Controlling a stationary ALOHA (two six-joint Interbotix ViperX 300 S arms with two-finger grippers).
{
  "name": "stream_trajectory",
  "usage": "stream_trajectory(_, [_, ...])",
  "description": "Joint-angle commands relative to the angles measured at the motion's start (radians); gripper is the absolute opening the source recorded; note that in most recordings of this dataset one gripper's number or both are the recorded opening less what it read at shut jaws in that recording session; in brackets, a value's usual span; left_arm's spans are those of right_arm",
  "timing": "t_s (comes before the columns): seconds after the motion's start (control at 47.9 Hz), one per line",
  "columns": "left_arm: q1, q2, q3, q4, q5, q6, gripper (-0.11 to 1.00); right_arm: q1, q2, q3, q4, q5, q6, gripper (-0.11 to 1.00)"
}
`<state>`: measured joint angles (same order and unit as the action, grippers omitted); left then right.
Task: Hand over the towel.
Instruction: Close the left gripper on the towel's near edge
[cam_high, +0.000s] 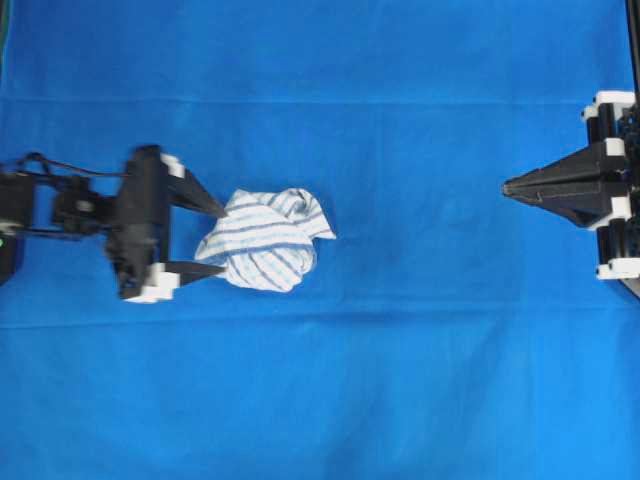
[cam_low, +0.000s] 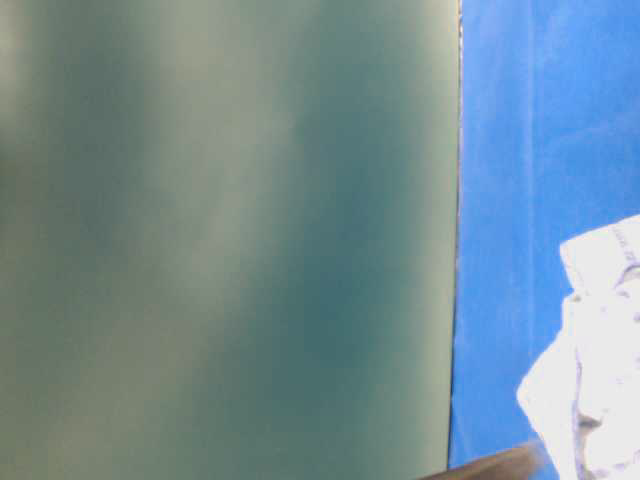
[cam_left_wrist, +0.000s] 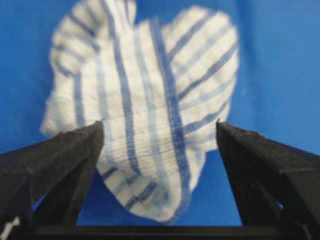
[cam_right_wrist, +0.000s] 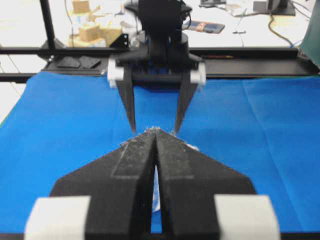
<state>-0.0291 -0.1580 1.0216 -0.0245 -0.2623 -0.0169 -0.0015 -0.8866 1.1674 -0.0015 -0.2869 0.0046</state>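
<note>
The blue-covered desk (cam_high: 400, 380) is carrying the towel (cam_high: 268, 238), which is lying crumpled left of centre in the overhead view. The left tool (cam_high: 218, 240) is sitting spread wide, its fingertips flanking the bundle's near edge, while the right tool (cam_high: 508, 187) is waiting pressed together well apart. The cloth is looking soft, light and yielding — pinching its thick middle fold would likely hold best.

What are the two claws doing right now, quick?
Left gripper: open, its fingers on either side of the towel, not yet closed on it.
Right gripper: closed, holding nothing, far from the towel.
</note>
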Motion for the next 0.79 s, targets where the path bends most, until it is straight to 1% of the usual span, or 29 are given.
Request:
stream_trajectory(0.0, [-0.003,0.077,-0.049,-0.002,-0.008,-0.009,0.94,0.000,0.006,-0.028,0.003,-0.005,0.002,0.00])
stream_trajectory(0.104, [-0.005,0.167,-0.089,-0.002,-0.008,-0.020,0.94,-0.002,0.006,-0.028,0.003,-0.003,0.002,0.00])
stream_trajectory(0.209, [-0.005,0.213,-0.107,-0.002,-0.006,-0.026,0.94,-0.002,0.008,-0.029,0.003,-0.003,0.002,0.00])
stream_trajectory(0.397, [-0.006,0.216,-0.114,-0.003,0.002,-0.025,0.93,-0.002,0.008,-0.029,0.003,-0.003,0.002,0.00])
stream_trajectory(0.46, [-0.006,0.215,-0.115,-0.002,0.012,-0.021,0.90,-0.002,0.009,-0.029,0.003,-0.003,0.002,0.00])
stream_trajectory(0.501, [-0.006,0.210,-0.118,-0.002,0.025,-0.020,0.85,-0.002,0.009,-0.031,0.005,-0.005,0.002,0.00])
stream_trajectory(0.543, [-0.009,0.199,-0.121,-0.002,0.034,-0.009,0.76,-0.002,0.009,-0.031,0.005,-0.003,0.002,0.00])
stream_trajectory(0.627, [-0.015,0.173,-0.129,0.002,0.038,0.005,0.54,-0.002,0.009,-0.031,0.005,-0.003,0.002,0.00])
stream_trajectory(0.668, [-0.015,0.153,-0.133,0.002,0.038,0.011,0.41,-0.002,0.009,-0.031,0.003,-0.003,0.002,0.00])
stream_trajectory(0.71, [-0.015,0.129,-0.137,0.002,0.038,0.020,0.29,-0.002,0.009,-0.031,0.003,-0.003,0.002,0.00])
stream_trajectory(0.773, [-0.017,0.075,-0.146,0.002,0.038,0.029,0.16,-0.002,0.009,-0.031,0.003,-0.003,0.002,0.00])
